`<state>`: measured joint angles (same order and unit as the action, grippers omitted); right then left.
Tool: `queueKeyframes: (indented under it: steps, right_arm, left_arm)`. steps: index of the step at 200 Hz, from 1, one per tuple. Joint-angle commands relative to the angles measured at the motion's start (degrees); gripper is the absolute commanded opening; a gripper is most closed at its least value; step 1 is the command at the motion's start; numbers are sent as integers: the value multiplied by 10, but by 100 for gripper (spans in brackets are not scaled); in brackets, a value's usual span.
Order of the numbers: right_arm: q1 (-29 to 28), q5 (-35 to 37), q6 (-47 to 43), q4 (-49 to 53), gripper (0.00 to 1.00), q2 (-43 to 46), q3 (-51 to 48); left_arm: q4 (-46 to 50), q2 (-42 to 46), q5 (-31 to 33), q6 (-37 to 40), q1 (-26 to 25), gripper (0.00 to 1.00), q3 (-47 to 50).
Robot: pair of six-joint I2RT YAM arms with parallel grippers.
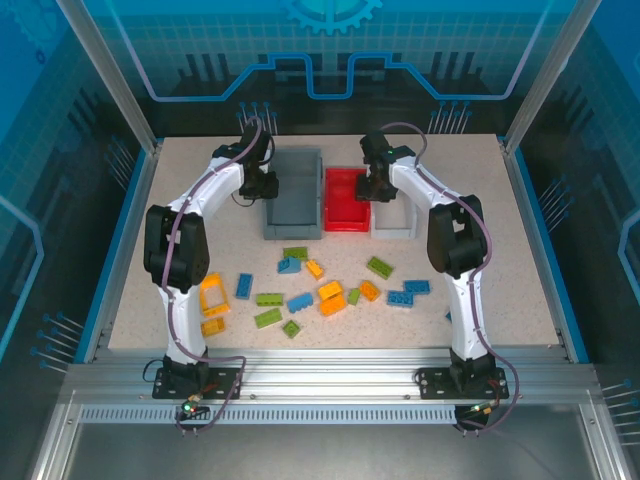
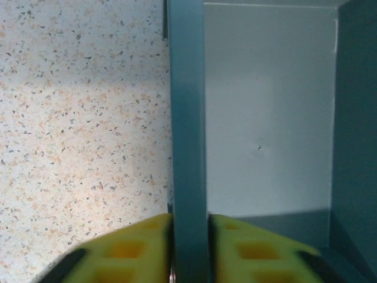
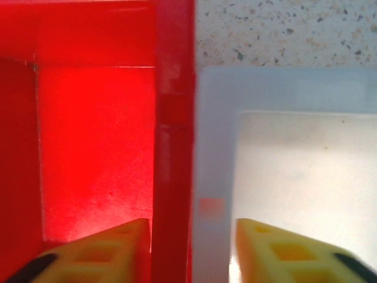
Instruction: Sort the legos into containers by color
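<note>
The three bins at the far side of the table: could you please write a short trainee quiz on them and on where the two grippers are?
1. True or false: the red bin stands between the gray bin and the white bin.
2. The fingers of the left gripper stand on either side of one wall of which bin? A gray, B red, C white.
3. Fill in: the right gripper has one finger inside the red bin and the other inside the ___ bin.
Key: 1 true; 2 A; 3 white.
</note>
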<state>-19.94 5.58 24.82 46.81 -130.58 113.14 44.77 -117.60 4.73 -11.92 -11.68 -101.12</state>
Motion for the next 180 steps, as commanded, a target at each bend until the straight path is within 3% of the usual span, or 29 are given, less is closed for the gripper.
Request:
queueKeyframes:
  steps: [1, 19, 63, 105, 141, 180]
  right_arm:
    - [-5, 4, 1, 16, 53, 13, 9]
    - [-5, 15, 2, 6, 59, 54, -15]
    - [-6, 43, 4, -8, 70, 180, -69]
    - [-32, 34, 5, -54, 72, 335, -189]
    - [-161, -37, -9, -186, 71, 472, -388]
    - [-365, -69, 25, -332, 72, 557, -548]
  left_arm:
    - [19, 21, 25, 2, 1, 44, -16]
    - [22, 55, 36, -15, 1, 55, -8]
    - [43, 200, 83, -81, 1, 71, 51]
    - [100, 369, 95, -179, 16, 72, 193]
    - [81, 505, 24, -262, 51, 66, 397]
    - [29, 487, -26, -286, 53, 59, 515]
